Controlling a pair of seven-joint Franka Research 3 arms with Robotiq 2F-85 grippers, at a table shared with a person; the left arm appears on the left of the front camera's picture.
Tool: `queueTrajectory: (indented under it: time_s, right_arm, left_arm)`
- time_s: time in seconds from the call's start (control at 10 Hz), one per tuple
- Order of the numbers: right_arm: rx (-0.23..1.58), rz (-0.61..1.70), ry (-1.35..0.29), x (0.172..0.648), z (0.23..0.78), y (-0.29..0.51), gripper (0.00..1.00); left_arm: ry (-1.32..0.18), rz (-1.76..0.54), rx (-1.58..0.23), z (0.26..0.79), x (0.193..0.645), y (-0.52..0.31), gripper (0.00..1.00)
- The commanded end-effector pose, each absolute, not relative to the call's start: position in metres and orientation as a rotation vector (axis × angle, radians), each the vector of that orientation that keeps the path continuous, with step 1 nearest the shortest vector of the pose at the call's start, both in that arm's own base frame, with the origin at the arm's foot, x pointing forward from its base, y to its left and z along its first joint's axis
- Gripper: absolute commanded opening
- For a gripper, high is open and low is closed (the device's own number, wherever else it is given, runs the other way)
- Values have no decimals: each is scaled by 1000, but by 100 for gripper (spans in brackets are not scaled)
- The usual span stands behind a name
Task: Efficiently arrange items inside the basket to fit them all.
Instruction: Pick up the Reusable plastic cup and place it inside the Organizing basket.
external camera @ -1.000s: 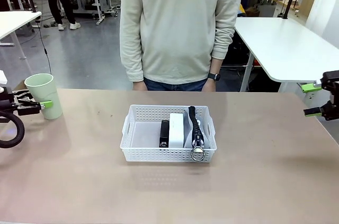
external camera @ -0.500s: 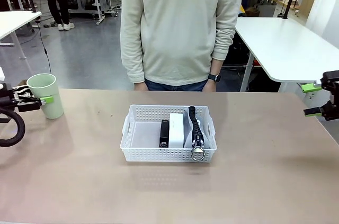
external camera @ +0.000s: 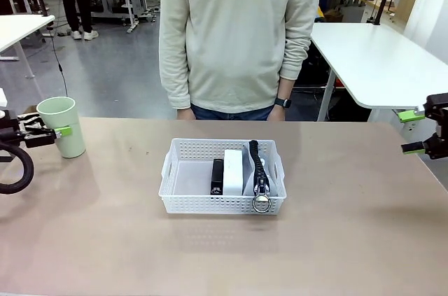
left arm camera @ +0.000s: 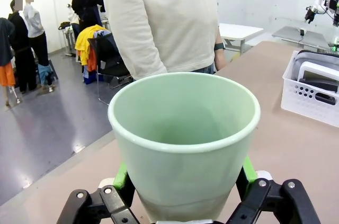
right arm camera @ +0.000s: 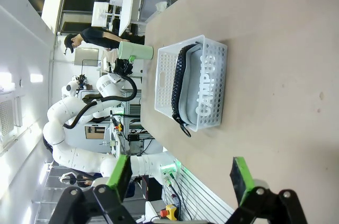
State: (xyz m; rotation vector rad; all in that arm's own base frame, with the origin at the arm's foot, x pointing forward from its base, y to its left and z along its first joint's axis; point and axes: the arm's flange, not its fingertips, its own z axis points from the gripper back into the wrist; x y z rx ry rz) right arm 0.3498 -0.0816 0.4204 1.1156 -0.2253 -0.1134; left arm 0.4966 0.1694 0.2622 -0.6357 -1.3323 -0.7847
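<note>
My left gripper (external camera: 59, 131) is shut on the pale green cup (external camera: 61, 127) at the table's far left. In the left wrist view its green pads (left arm camera: 121, 176) press both sides of the cup (left arm camera: 185, 139). The white lattice basket (external camera: 180, 194) sits mid-table. Inside it, side by side, are the black stapler (external camera: 218, 175), the white box (external camera: 233, 168) and the grey pouch (external camera: 260, 170), whose metal ring (external camera: 262, 203) hangs over the near rim. My right gripper (external camera: 413, 131) hovers open at the far right, apart from the basket (right arm camera: 209, 83), nothing between its fingers (right arm camera: 180, 176).
A person stands at the far edge behind the basket, arms hanging down. The left half of the basket floor (external camera: 190, 178) is bare. A white table (external camera: 378, 58) stands beyond the right corner.
The left gripper and the cup have shifted slightly to the right, and the green pad now sits higher on the cup. The right gripper and the basket have not moved.
</note>
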Motion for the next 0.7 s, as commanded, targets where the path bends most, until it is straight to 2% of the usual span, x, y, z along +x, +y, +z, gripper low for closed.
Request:
queueTrajectory:
  time_s: [0.0,0.1,0.2,0.4,0.5,0.6]
  right_arm:
    - [1113,-117,-211,348,423,-82,100]
    - [1113,-117,-211,348,423,-82,100]
    - [1113,-117,-211,348,423,-82,100]
    - [1113,-117,-211,348,423,-82,100]
    - [1113,-117,-211,348,423,-82,100]
    - [1113,-117,-211,348,423,-82,100]
  left_arm:
    - [-1355,-790,-600,268,492,167,0]
    - [-1358,-788,-598,269,491,168,37]
    - [-1361,-791,-593,272,487,170,0]
    - [-1377,-824,-584,313,462,174,0]
    - [-1330,-886,-600,351,439,173,30]
    - [-1297,-973,-605,387,411,167,30]
